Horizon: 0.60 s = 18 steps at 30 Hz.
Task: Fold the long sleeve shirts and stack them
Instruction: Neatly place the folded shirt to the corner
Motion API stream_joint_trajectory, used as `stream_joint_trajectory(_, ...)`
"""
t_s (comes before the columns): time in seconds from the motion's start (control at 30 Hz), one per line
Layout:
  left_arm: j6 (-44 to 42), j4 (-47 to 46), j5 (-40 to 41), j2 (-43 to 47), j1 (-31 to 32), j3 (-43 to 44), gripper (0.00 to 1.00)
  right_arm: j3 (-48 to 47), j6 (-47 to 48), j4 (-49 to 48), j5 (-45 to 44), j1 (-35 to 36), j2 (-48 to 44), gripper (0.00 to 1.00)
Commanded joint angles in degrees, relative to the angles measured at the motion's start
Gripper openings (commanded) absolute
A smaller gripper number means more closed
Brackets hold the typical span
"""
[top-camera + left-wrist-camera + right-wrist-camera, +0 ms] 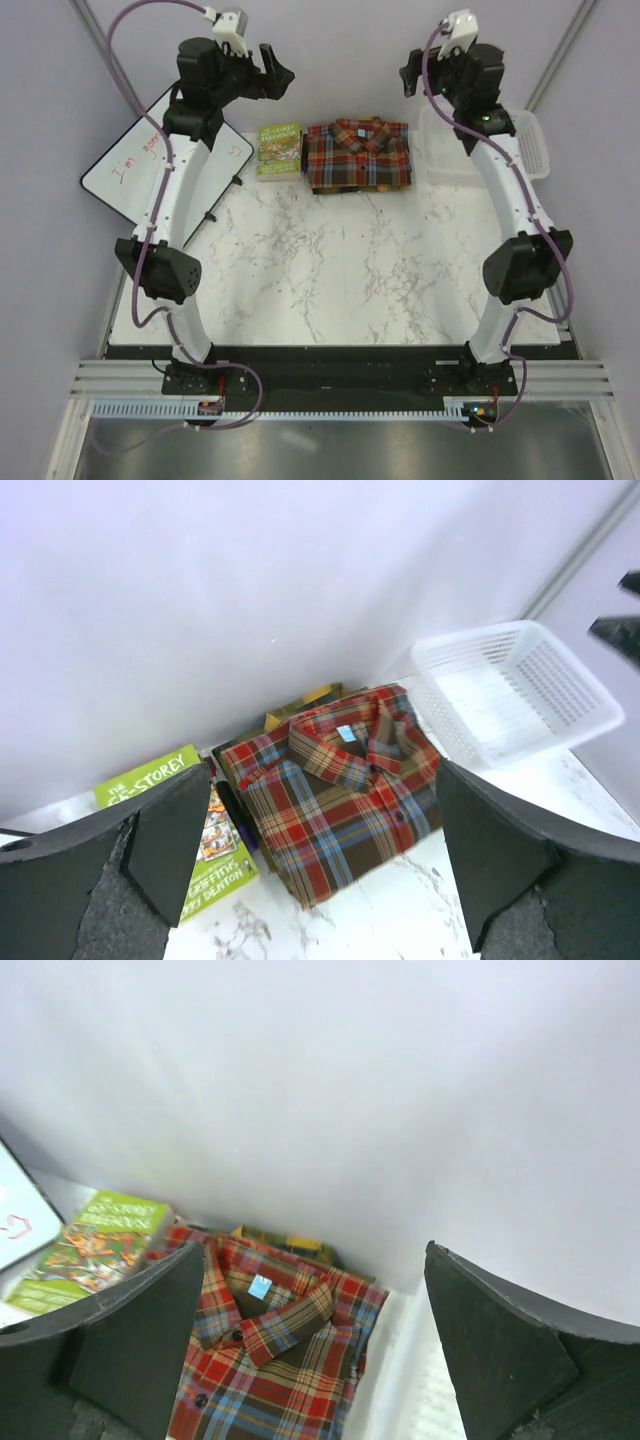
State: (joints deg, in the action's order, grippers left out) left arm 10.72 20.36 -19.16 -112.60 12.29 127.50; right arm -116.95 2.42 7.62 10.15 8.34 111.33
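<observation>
The red-brown plaid shirt lies folded at the back middle of the marble table, collar toward the wall. It also shows in the left wrist view and the right wrist view. It lies on top of the yellow and black shirt, of which only an edge shows behind the collar, also in the right wrist view. My left gripper is raised at the back left, open and empty. My right gripper is raised at the back right, open and empty. Both are well above the shirts.
A small green book lies just left of the shirts. A white plastic basket stands at the back right, under the right arm. A whiteboard with red writing leans at the left edge. The back wall is close behind the shirts.
</observation>
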Motion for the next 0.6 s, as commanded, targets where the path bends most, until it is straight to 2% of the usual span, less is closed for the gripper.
stream_joint_trajectory(0.0, -9.7, 15.8, -3.9, 9.7, -0.1, -6.5, 0.99, 5.0, 5.1, 9.7, 1.7, 0.0, -11.6, 0.98)
stream_joint_trajectory(0.07, -10.6, 19.8, -7.4, 14.7, -0.1, -12.6, 1.00, 7.4, 5.8, 16.6, 2.3, 0.0, -15.9, 0.98)
stream_joint_trajectory(0.13, -15.4, 22.6, -11.1, 17.2, -0.2, -18.1, 1.00, 12.8, 6.9, 23.2, 4.0, 0.0, -18.8, 0.98)
stream_joint_trajectory(0.17, -16.8, 27.1, -15.2, 17.8, -0.2, -19.5, 1.00, 14.5, 7.3, 25.6, 5.0, 0.0, -21.1, 0.98)
stream_joint_trajectory(0.27, -13.9, 29.5, -7.9, 20.3, 0.0, -26.2, 1.00, 23.4, 9.1, 32.3, 7.2, 0.1, -26.0, 0.98)
stream_joint_trajectory(0.33, -16.5, 31.3, -5.9, 23.4, 0.1, -32.9, 0.99, 32.0, 10.4, 33.3, 6.5, 0.1, -30.3, 0.98)
stream_joint_trajectory(0.4, -19.2, 29.4, -4.3, 26.2, 0.1, -38.9, 0.99, 40.6, 10.9, 32.8, 5.1, 0.2, -32.7, 0.98)
stream_joint_trajectory(0.43, -19.4, 28.3, -3.9, 29.1, 0.2, -45.1, 1.00, 43.2, 10.9, 32.6, 4.4, 0.4, -34.1, 0.98)
stream_joint_trajectory(0.57, -18.3, 22.1, -2.2, 34.2, 0.7, -57.4, 0.99, 54.1, 10.9, 29.7, 1.3, 2.9, -36.6, 0.98)
